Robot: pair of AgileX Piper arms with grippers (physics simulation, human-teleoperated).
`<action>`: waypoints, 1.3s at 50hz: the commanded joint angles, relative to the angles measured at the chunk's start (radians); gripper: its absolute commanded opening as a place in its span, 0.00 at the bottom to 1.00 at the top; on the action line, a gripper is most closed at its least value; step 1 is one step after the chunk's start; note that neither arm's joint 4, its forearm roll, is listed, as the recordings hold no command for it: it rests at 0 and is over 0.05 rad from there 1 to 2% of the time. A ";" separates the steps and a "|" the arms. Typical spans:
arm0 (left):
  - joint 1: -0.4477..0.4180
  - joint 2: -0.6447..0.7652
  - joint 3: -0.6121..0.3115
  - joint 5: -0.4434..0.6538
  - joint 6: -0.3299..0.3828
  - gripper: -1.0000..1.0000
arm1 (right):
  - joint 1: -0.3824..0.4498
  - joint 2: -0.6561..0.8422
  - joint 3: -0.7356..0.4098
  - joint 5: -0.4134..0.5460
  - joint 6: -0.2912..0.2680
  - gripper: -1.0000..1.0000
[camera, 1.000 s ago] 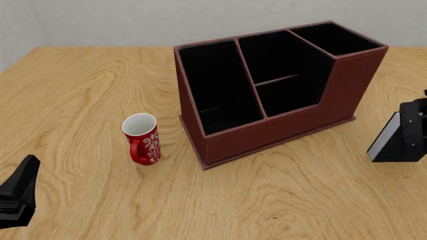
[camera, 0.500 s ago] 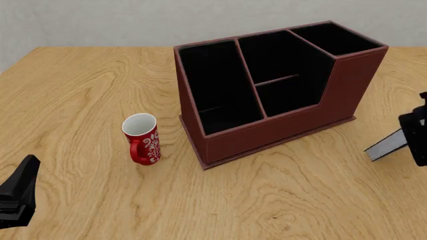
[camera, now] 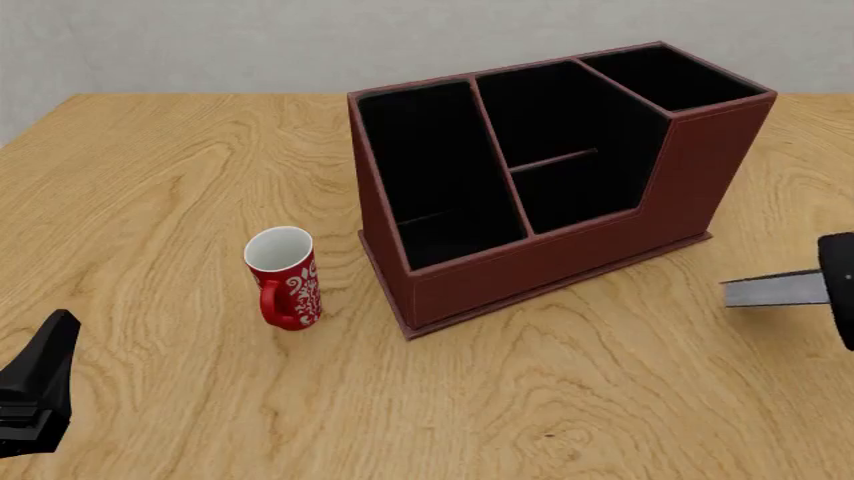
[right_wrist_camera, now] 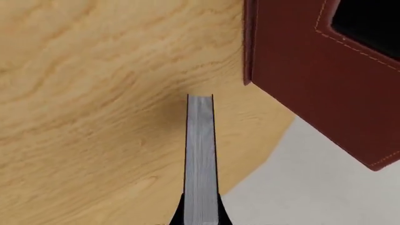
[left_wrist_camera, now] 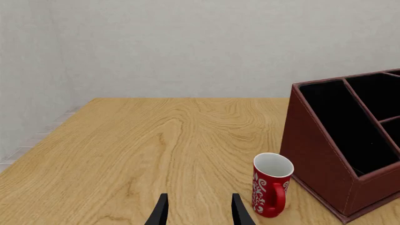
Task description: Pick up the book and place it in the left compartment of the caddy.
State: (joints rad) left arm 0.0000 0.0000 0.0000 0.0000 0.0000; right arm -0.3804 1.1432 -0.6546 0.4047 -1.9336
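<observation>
The dark red-brown caddy (camera: 561,250) stands mid-table, and its left compartment (camera: 434,180) is a long black-lined slot with nothing in it. The book (camera: 771,290) hangs above the table to the right of the caddy, lying nearly level with its grey page edges toward the camera. My right gripper (camera: 841,292) is shut on it at the frame's right edge. In the right wrist view the book's page edge (right_wrist_camera: 201,154) runs out from between the fingers of the right gripper (right_wrist_camera: 201,218), with the caddy's corner (right_wrist_camera: 319,70) beyond. My left gripper (left_wrist_camera: 200,213) is open, low at the near left (camera: 34,400).
A red mug (camera: 283,278) with white patterning stands upright just left of the caddy's front corner; the left wrist view shows the mug (left_wrist_camera: 272,190) beside the caddy's low end (left_wrist_camera: 315,150). The table's back edge shows behind the book in the right wrist view.
The book has swung from a steep tilt to nearly level and shifted right with the right gripper, which is now mostly out of the frame. The left arm has not moved.
</observation>
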 commanded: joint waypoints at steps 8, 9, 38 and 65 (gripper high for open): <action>0.000 0.000 0.000 0.000 0.000 1.00 | -0.039 -0.155 -0.018 0.130 0.011 0.00; 0.000 0.000 0.000 0.000 0.000 1.00 | -0.039 -0.163 -0.018 0.139 0.013 0.00; 0.000 0.000 0.000 0.000 0.000 1.00 | 0.183 -0.380 -0.243 0.607 0.492 0.00; 0.000 0.000 0.000 0.000 0.000 1.00 | 0.478 -0.420 -0.364 0.815 0.945 0.00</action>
State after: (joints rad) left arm 0.0000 0.0000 0.0000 0.0000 0.0000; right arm -0.0630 0.7205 -0.9735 1.1991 -1.2108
